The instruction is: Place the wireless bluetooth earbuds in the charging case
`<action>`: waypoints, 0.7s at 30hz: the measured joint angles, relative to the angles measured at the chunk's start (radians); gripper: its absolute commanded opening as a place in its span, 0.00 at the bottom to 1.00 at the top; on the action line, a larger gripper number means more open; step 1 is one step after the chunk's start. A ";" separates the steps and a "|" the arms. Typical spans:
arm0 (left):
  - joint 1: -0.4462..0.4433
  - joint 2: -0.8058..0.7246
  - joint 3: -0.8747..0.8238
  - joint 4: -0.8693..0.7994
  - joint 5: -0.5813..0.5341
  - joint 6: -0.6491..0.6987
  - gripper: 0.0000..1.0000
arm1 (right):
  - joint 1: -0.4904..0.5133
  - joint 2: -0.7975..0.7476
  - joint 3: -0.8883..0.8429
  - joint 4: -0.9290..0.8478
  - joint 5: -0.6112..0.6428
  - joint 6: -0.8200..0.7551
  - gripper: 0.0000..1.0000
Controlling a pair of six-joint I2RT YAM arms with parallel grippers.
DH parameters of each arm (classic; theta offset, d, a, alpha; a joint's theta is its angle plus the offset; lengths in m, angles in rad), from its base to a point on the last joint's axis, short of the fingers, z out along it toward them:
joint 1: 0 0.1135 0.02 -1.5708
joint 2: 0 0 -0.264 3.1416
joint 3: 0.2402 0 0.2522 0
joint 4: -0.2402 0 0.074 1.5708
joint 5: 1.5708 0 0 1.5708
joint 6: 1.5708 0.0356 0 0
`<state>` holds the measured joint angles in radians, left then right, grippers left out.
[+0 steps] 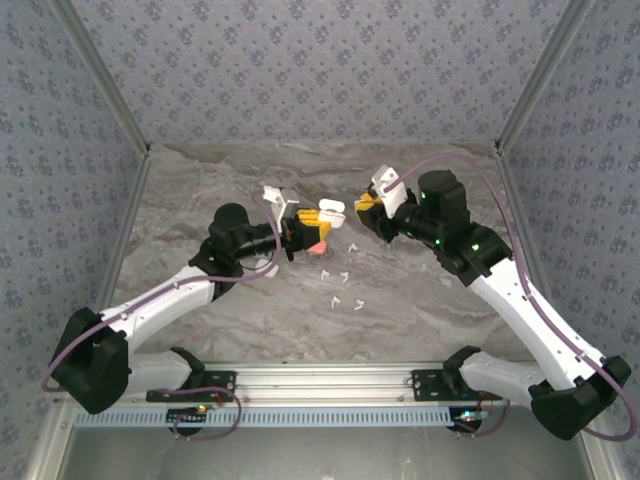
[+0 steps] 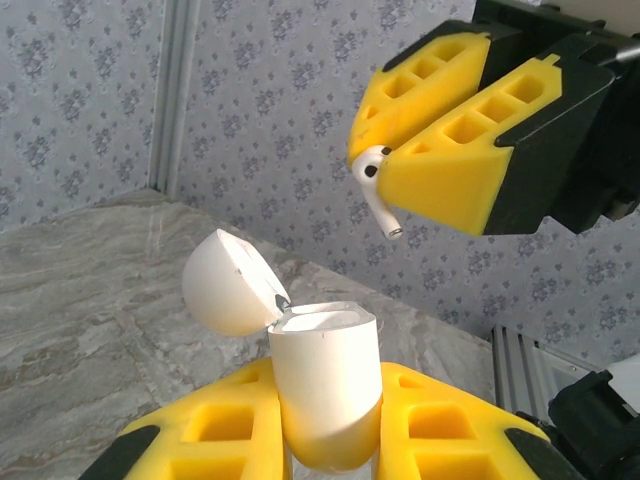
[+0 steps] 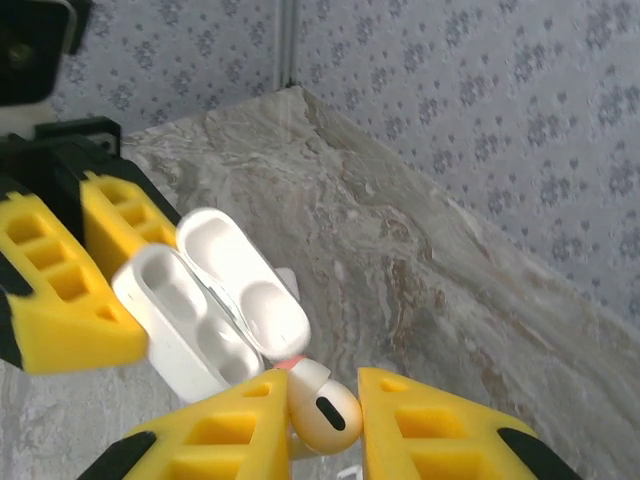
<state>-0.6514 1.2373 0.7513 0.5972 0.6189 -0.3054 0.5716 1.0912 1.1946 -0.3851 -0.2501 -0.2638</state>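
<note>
My left gripper (image 2: 330,425) is shut on a white charging case (image 2: 325,380), held upright above the table with its lid (image 2: 228,283) flipped open. The case's two wells (image 3: 190,315) look empty from the right wrist view. My right gripper (image 3: 325,405) is shut on one white earbud (image 3: 328,412), whose stem (image 2: 383,212) points down toward the case from up and to the right, a short gap away. From above, the left gripper (image 1: 303,230) and right gripper (image 1: 366,206) face each other mid-table, with the case (image 1: 328,213) between them. Several loose white earbuds (image 1: 340,276) lie on the table below.
A coral-red item (image 1: 316,247) lies on the marble table (image 1: 430,300) under the held case. More white earbuds (image 1: 356,304) sit nearer the front. Patterned walls close the back and sides, and a metal rail (image 1: 320,380) runs along the near edge.
</note>
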 measured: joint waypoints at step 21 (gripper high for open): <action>-0.012 0.016 0.009 0.014 0.016 0.000 0.12 | 0.034 0.082 0.031 0.004 0.006 -0.059 0.24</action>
<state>-0.6632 1.2533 0.7605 0.6109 0.6353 -0.3054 0.6060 1.1736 1.2259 -0.3809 -0.2440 -0.3229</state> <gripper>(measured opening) 0.188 0.235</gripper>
